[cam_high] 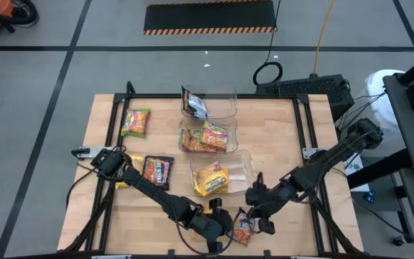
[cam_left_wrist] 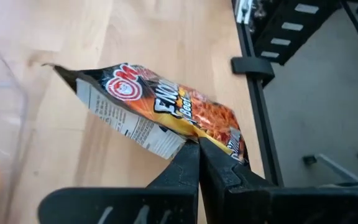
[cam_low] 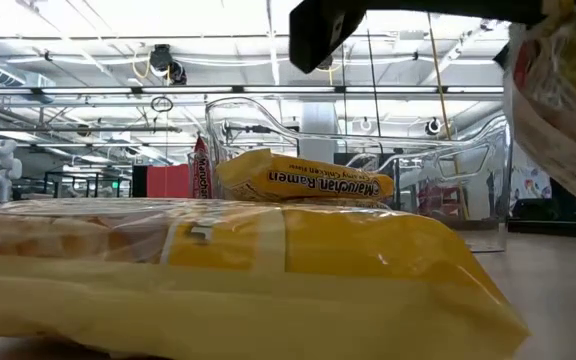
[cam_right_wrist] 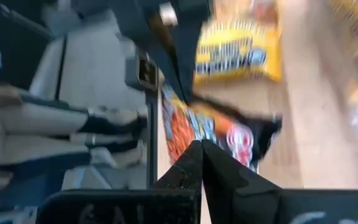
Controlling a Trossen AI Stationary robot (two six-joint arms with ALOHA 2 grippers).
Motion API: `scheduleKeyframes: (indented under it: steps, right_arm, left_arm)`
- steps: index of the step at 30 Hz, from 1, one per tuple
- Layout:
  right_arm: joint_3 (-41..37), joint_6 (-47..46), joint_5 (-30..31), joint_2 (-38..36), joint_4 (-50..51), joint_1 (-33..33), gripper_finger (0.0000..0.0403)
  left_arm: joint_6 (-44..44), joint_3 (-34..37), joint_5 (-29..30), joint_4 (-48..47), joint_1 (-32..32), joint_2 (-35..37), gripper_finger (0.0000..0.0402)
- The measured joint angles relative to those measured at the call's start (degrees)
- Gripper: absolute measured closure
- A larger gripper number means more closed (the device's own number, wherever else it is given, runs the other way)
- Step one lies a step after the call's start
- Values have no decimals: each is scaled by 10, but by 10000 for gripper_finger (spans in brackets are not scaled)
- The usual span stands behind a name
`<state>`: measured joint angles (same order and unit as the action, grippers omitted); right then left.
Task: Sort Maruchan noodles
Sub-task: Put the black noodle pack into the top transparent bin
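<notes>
A dark black-and-orange noodle packet hangs near the table's front edge, with my left gripper shut on it. My right gripper is shut just to the packet's right and higher. In the right wrist view its fingertips stand in front of the packet, and no right finger shows on the packet in the left wrist view. Loose packets lie flat on the table: a green-yellow one, a dark one and a yellow one. My left gripper pinches the dark packet's edge near one corner between its two fingers. The fingers slant down toward the table's near right. The packet reaches away from the fingertips, tilted; in the low view it hangs clear of the table.
Three clear bins stand in a row down the middle. The far one holds a dark packet, the middle one green-yellow packets, the near one a yellow packet. The table's black frame runs close by the held packet.
</notes>
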<state>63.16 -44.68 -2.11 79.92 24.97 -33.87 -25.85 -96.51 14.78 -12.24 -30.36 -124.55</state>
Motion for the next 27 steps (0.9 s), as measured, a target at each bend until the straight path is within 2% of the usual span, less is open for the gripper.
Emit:
scheduleKeyframes:
  steps: [6,11,15,23,27]
  right_arm:
    - [0,28,65,-77,2,0,403]
    - [0,59,96,-124,6,0,403]
    - [0,79,109,-144,7,0,403]
    - [0,100,114,-166,21,0,403]
    - [0,110,129,-178,21,0,403]
  left_arm:
    - [1,-22,0,-1,16,0,401]
    - [20,-61,0,0,28,0,401]
    - [25,-94,-22,0,41,0,401]
    - [60,-144,-23,-1,58,1,401]
    - [72,-172,-23,-40,67,1,401]
